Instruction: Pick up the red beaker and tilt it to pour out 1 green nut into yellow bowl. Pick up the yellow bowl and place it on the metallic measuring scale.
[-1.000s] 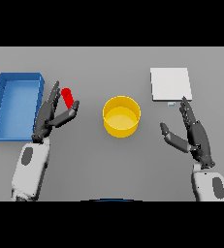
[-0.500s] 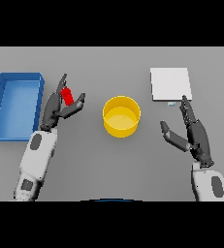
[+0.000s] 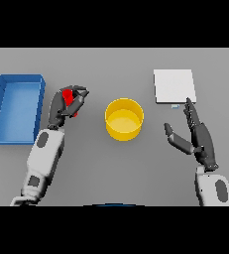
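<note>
Head view, looking down on a grey table [image 3: 114, 168]. Left hand [image 3: 66, 106] curled round the red beaker [image 3: 69, 99], dark fingers wrapped over most of it so only red patches show between them; beaker held near the right-hand wall of the blue bin [image 3: 17, 109], outside it, and whether lifted clear of the table or resting on it cannot be told. Long axis of the beaker hard to read under the fingers, seemingly leaning from upper left to lower right. No green nut visible anywhere, presumably inside the beaker and hidden. Yellow bowl [image 3: 124, 119] upright and apparently empty, standing near the middle of the table, to the right of the held beaker and a little lower in the view, with a clear gap of bare table between the two. So the pour, as judged from here, turns on carrying the beaker rightward until its mouth sits over the bowl rim, then tipping toward the bowl. Right hand [image 3: 198, 139] open, fingers straight and spread, thumb out toward the bowl, holding nothing, lying just below the pale square scale [image 3: 174, 86] at upper right. Bowl between the two hands; right hand the nearer to the scale, hence the likelier one for the later transfer.
</note>
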`<state>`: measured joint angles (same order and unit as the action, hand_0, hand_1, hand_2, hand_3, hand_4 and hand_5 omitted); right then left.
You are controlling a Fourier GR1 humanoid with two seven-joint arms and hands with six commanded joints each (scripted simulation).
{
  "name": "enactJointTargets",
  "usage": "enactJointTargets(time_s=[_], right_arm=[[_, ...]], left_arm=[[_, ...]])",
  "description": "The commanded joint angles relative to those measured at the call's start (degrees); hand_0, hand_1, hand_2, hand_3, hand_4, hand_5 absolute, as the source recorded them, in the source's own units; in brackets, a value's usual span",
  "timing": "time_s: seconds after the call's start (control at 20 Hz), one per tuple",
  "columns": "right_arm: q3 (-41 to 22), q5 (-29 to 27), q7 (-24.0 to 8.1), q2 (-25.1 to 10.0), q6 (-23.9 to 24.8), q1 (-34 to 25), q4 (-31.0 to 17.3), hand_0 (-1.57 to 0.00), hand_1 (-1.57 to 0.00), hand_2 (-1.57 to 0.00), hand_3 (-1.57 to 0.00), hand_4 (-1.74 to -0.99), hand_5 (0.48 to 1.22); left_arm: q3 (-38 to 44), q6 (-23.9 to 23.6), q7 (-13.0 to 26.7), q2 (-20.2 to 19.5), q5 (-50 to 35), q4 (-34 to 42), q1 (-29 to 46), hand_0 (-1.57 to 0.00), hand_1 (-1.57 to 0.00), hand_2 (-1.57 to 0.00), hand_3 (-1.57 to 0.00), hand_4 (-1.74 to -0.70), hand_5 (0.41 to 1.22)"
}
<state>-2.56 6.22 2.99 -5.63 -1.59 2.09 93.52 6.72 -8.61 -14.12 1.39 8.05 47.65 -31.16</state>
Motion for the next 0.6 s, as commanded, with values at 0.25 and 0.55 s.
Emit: enactJointTargets(time_s=[0.25,0.55], right_arm=[[0.1,0.1,0.3,0.0,0.0,-0.1,-0.6,0.0,0.0,0.0,0.0,-1.288,0.648],[-0.4,0.7,0.4,0.1,0.4,0.7,0.7,0.0,0.0,0.0,0.0,-1.294,0.659]], left_arm=[[-2.5,0.1,0.4,-0.2,0.7,1.5,0.2,-1.47,-1.46,-1.46,-1.37,-1.54,1.174],[-2.8,0.3,2.9,-0.4,1.6,6.9,0.1,-1.54,-1.54,-1.54,-1.52,-1.5,1.209]])
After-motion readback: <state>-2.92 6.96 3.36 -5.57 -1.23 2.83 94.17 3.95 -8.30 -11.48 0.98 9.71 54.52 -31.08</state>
